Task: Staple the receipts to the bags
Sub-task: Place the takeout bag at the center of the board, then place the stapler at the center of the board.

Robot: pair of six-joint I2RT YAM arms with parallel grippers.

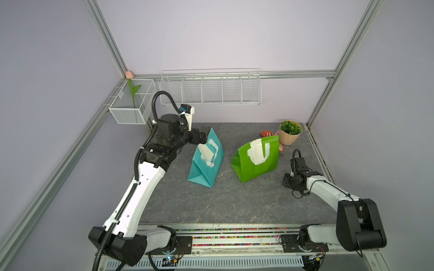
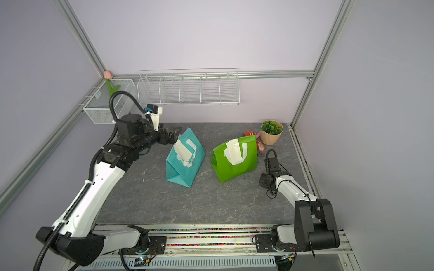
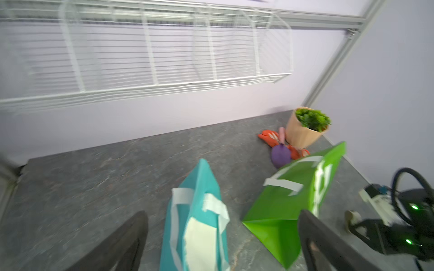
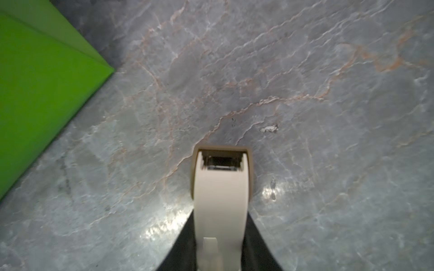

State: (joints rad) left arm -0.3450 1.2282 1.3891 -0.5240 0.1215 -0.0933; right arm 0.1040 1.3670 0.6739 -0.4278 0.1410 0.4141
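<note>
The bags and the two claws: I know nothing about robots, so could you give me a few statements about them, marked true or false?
1. A cream patch lies on the teal bag, and another on the green bag. True.
2. The left claw is clamped on the teal bag. False: its jaws stand wide open, one on either side of the bag's top.
3. The right claw has a cream stapler between its fingers. True.
4. The plant pot stands between the two bags. False: it stands in the far corner, behind the green bag.
</note>
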